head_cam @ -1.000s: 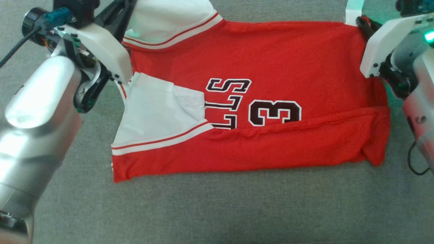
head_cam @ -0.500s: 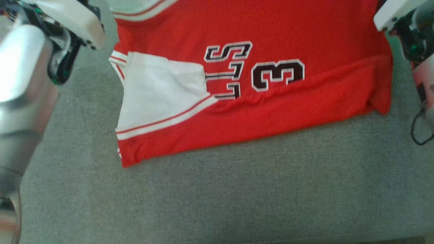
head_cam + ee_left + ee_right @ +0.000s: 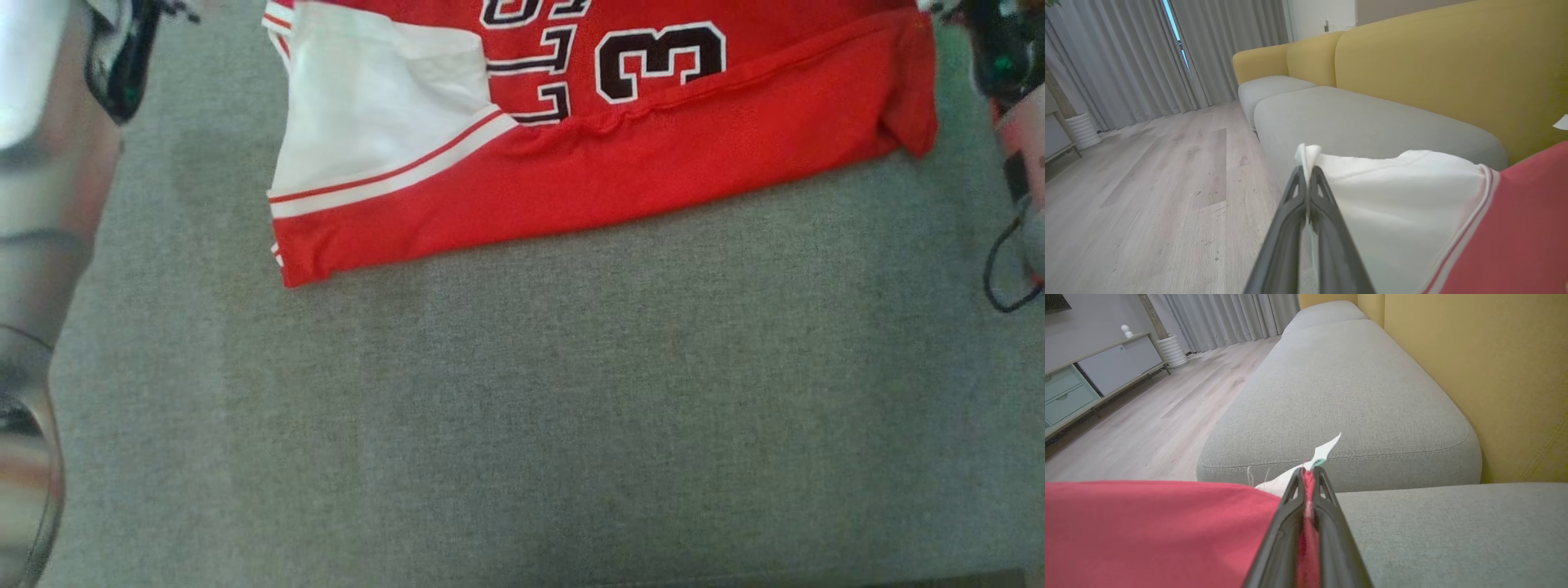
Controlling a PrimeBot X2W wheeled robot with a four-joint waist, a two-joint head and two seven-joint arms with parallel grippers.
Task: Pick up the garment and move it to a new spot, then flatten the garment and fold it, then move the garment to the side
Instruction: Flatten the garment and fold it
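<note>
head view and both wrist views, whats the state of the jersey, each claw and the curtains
jersey, near edge folded over, lying on sofa seat
left claw, shut on the jersey's white part
right claw, shut on the jersey's red edge
curtains, drawn but for a narrow gap

We are looking at a grey woven-fabric sofa seat (image 3: pixel 522 408). Behind the seat, a mustard-yellow upholstered backrest (image 3: pixel 1433 73) is rising. Beside the seat, a pale wooden plank floor (image 3: pixel 1147 183) is stretching toward long grey pleated curtains (image 3: pixel 1126 61). Across the floor from the seat, a low sideboard with grey and mint fronts (image 3: pixel 1106 373) and a white ribbed cylindrical pot (image 3: pixel 1172 351) are standing.
</note>
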